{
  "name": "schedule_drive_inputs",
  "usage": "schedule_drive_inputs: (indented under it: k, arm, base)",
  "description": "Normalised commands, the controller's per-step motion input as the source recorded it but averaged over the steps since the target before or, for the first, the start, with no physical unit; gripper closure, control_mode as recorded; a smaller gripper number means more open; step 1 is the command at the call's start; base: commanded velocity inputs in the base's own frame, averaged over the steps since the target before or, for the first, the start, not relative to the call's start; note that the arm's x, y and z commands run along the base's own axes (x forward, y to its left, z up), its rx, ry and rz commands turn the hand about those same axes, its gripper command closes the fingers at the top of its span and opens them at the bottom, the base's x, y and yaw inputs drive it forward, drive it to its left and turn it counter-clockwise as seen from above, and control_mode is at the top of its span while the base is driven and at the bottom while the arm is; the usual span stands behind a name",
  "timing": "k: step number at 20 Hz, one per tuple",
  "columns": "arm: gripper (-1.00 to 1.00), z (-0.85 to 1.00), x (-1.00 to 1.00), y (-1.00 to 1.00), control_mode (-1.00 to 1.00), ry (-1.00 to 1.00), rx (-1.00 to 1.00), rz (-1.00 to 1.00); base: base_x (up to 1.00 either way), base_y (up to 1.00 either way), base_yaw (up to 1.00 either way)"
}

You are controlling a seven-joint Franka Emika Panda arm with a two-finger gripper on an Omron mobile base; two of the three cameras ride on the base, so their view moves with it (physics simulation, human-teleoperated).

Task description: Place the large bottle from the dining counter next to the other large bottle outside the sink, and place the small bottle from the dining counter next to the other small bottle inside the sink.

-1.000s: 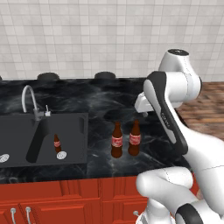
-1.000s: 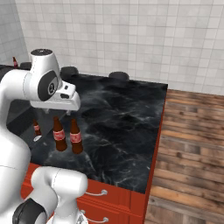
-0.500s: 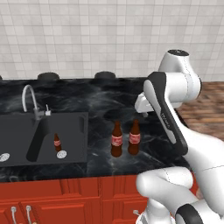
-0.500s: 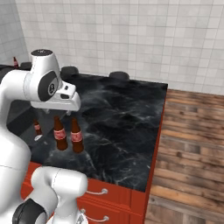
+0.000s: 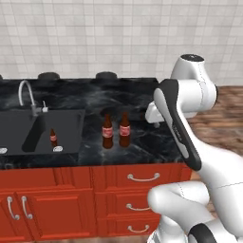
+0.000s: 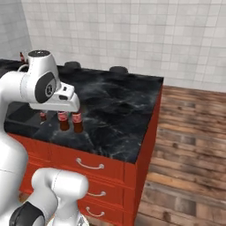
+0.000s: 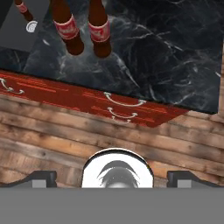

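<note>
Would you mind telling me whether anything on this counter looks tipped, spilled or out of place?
Nothing stands out. Two large brown red-labelled bottles stand upright side by side on the black marble-look counter; a small brown bottle stands upright in the black sink.

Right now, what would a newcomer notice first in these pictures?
Two large brown bottles, the left large bottle and the right large bottle, stand side by side on the black counter beside the sink. One small bottle stands in the basin. The white arm rises high at the right.
</note>
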Motion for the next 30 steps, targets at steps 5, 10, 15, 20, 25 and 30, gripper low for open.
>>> schedule_drive_inputs:
  k: [5, 10, 15, 20, 25, 30]
  arm:
    - [-1.00, 0.00, 0.00, 0.00, 1.00, 0.00, 0.00, 0.00]
    - [-1.00, 0.00, 0.00, 0.00, 1.00, 0.00, 0.00, 0.00]
    - [-1.00, 0.00, 0.00, 0.00, 1.00, 0.00, 0.00, 0.00]
    - [-1.00, 0.00, 0.00, 0.00, 1.00, 0.00, 0.00, 0.00]
    - [-1.00, 0.00, 0.00, 0.00, 1.00, 0.00, 0.00, 0.00]
    - [-1.00, 0.00, 0.00, 0.00, 1.00, 0.00, 0.00, 0.00]
  base:
    - [0.37, -1.00, 0.32]
    - [0.38, -1.00, 0.37]
    - [0.32, -1.00, 0.38]
    - [0.30, -1.00, 0.40]
    - [0.30, -1.00, 0.42]
    - [0.43, -0.95, 0.42]
